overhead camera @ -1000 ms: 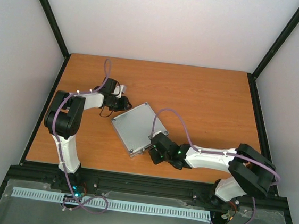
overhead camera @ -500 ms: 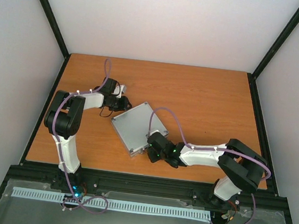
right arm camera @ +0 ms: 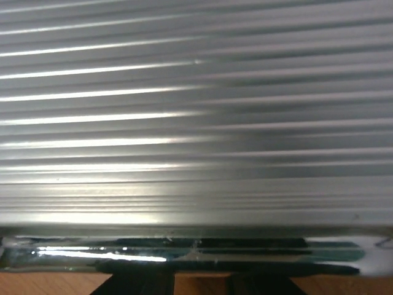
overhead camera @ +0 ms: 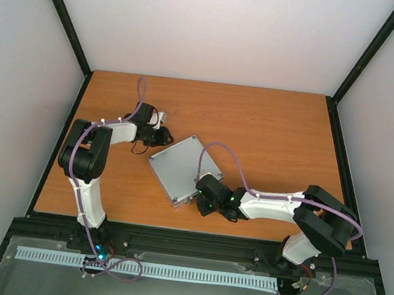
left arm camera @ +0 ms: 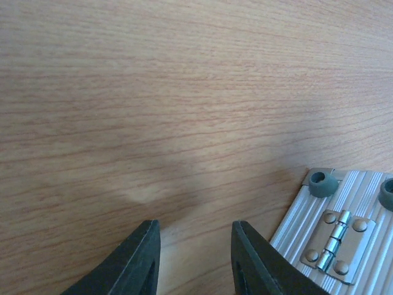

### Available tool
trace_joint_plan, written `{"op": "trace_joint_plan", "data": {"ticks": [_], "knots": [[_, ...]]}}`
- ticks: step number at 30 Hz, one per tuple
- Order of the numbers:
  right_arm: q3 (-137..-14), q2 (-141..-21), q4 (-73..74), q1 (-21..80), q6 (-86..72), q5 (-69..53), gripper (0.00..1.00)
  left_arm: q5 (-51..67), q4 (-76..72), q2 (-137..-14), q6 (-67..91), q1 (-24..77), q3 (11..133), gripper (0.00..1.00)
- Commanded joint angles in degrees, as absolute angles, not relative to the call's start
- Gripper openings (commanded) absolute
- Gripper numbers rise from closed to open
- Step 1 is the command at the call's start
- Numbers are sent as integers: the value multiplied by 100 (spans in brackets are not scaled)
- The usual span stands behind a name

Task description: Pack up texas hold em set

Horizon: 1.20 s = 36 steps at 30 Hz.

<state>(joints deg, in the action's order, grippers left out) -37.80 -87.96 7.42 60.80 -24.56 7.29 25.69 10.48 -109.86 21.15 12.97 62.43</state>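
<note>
A: Aluminium case (overhead camera: pixel 181 167) lies shut, mid-bench (overhead camera: pixel 269 127). Why is the left tool (left arm camera: pixel 193 264) by the hinge (left arm camera: pixel 334 243)?
B: Parted, empty; likely bracing. Right tool (right arm camera: pixel 202 286) sits at the opposite edge, probably for latches; its grip is unclear.

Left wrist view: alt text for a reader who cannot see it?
Wood-grain table fills most of the frame. The left gripper sits at the bottom edge, jaws apart and empty. A corner of the ribbed silver case, with a hinge, shows at lower right.
</note>
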Motion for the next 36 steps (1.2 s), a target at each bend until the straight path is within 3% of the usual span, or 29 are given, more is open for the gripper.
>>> {"op": "trace_joint_plan", "data": {"ticks": [1, 12, 22, 28, 36], "knots": [[-4057, -8544, 1196, 6082, -2265, 880, 21, 2573, 1292, -10994, 2009, 1334, 6350, 34], [-4383, -8565, 1374, 6060, -2110, 1075, 29, 2603, 1275, -10950, 1996, 1342, 6302, 34], [-4492, -8606, 1488, 5992, -2037, 1075, 30, 2610, 1274, -10934, 1995, 1370, 6275, 34], [-4260, -8709, 1343, 5985, -2220, 747, 42, 2609, 1249, -10938, 1993, 1373, 6257, 34], [-4224, -9101, 1282, 5985, -2246, 782, 38, 2609, 1248, -10960, 1992, 1380, 6258, 34]]}}
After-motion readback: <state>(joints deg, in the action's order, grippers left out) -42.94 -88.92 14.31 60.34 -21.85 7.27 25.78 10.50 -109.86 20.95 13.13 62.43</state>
